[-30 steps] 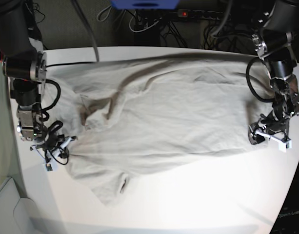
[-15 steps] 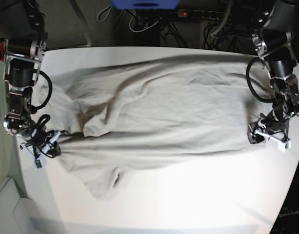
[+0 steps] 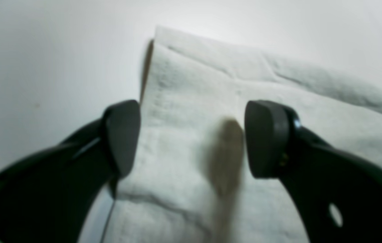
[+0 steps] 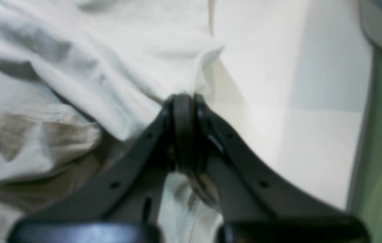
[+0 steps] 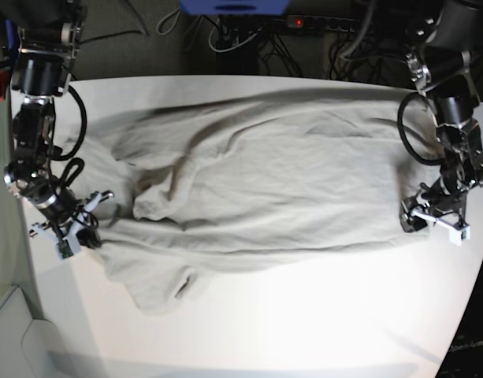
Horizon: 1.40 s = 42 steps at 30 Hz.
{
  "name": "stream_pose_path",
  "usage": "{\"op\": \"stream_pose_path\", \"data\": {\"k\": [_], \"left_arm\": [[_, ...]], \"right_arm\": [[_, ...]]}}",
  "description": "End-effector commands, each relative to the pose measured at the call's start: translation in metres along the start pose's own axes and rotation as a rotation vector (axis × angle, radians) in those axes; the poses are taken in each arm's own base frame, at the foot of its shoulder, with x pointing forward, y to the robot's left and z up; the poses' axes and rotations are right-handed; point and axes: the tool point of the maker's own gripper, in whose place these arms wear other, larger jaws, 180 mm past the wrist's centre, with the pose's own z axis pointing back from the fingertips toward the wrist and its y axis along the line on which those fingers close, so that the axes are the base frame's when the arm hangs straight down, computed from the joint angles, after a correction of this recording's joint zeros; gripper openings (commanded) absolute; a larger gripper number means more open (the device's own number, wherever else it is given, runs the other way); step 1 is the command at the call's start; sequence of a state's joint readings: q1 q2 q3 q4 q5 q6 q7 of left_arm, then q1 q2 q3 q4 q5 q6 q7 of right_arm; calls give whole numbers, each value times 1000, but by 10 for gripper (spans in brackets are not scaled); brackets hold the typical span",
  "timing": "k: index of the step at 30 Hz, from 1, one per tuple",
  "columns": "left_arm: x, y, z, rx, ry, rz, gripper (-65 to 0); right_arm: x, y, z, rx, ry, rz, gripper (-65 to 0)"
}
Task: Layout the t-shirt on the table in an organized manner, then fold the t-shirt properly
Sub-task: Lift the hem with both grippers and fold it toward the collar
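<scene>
Base view: t-shirt (image 5: 257, 189) spread across most of the table (image 5: 304, 331), frame left to frame right, not flat yet.
Frame left: right gripper (image 5: 68, 228) clamped shut on a pinch of shirt edge; right wrist view shows cloth between the closed jaws.
Centre-left: bunched ridge and deep creases, sleeve (image 5: 166, 287) folded under at lower left.
Frame right: left gripper (image 5: 434, 216) jaws apart, straddling the shirt corner, nothing pinched.
Progress: layout partly done, judged early; smoothing left, folding not started.

Left gripper (image 5: 434, 220) low at frame right, jaws spread wide, arm reaching down from upper right. Right gripper (image 5: 66, 230) at frame left, jaws pinched together, wrist angled down.
</scene>
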<state>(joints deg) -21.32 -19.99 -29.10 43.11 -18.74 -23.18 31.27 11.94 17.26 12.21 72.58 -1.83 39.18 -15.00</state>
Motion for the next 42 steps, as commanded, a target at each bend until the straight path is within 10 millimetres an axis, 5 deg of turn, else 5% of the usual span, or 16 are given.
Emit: {"op": "stream_pose_path", "data": {"k": [1,14,24,34,42], "left_arm": [[14,1,2,-1,-19,-14,-181],[10,-7,0,-16,-14,-7,-182],[0,-22,-6,-44,-7,15,-183],[75,-49,27,-127,-242,1,-183],[67,-42,1,-81,-215,15,-183]], "right_arm": [[13,-12,8,-19,-42,18,-650],[-47,-22,34,-73,160,-30,-650],[-59,-16,37,-61,187,-34,-650],[-60,-11,36,-55,189,-41,-650],[-61,-11,35,-54,191,-41,-650]]}}
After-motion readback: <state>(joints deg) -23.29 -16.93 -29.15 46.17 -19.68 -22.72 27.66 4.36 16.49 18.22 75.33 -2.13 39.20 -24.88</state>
